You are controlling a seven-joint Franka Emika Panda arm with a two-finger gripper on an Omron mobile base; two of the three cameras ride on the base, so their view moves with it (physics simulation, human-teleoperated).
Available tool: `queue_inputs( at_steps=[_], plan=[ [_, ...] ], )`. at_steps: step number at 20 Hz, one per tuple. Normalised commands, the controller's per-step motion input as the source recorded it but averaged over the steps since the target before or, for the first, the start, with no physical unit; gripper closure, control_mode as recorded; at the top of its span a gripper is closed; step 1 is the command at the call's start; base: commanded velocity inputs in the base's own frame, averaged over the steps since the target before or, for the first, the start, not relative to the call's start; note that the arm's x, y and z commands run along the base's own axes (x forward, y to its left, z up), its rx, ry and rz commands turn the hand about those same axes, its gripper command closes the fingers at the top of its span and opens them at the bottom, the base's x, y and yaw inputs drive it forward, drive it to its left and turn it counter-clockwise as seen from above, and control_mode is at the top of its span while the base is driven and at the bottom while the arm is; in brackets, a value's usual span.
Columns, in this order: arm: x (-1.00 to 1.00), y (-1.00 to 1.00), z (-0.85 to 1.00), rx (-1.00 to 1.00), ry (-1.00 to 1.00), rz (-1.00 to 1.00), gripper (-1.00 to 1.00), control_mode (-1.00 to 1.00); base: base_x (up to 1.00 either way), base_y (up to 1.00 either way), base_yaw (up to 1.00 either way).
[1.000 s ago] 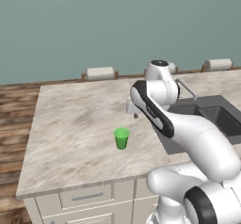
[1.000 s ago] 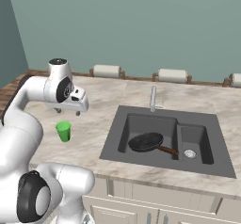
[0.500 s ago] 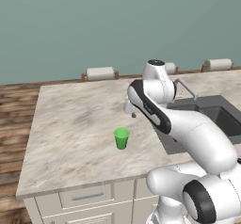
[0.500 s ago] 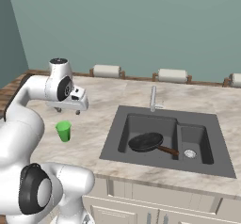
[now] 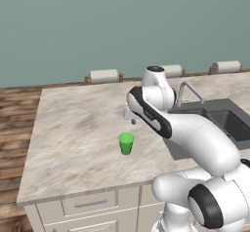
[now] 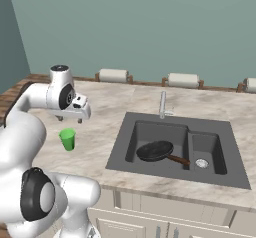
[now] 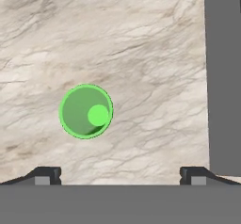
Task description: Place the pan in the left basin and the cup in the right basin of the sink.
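no readable text, labels, brands, nos. or signs anywhere: cup (image 5: 126,143), pan (image 6: 156,151), sink (image 6: 150,133) and bench (image 5: 73,138) all plain, no markings.

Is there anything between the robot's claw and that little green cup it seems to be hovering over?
Nothing visible. The open gripper hangs above the upright cup, with bare marble counter around it. The cup sits off to one side of the fingers, not centred between them.

Gripper (image 6: 71,118) hangs above the marble counter (image 6: 107,127), well left of the sink (image 6: 176,149). The cup (image 6: 67,139) stands upright just below it. The pan (image 6: 155,151) sits in the left basin (image 6: 145,137), handle pointing toward the right basin (image 6: 205,149).
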Motion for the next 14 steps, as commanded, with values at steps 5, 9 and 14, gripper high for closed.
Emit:
queue_inputs(
  at_steps=[5, 9, 14],
  plan=[
    [0.23, 0.11, -0.16, 0.00, 0.00, 0.00, -1.00, -1.00, 0.00, 0.00, 0.00],
    [0.22, 0.08, -0.12, 0.00, 0.00, 0.00, -1.00, -1.00, 0.00, 0.00, 0.00],
    [0.19, 0.05, -0.12, 0.00, 0.00, 0.00, -1.00, -1.00, 0.00, 0.00, 0.00]
  ],
)
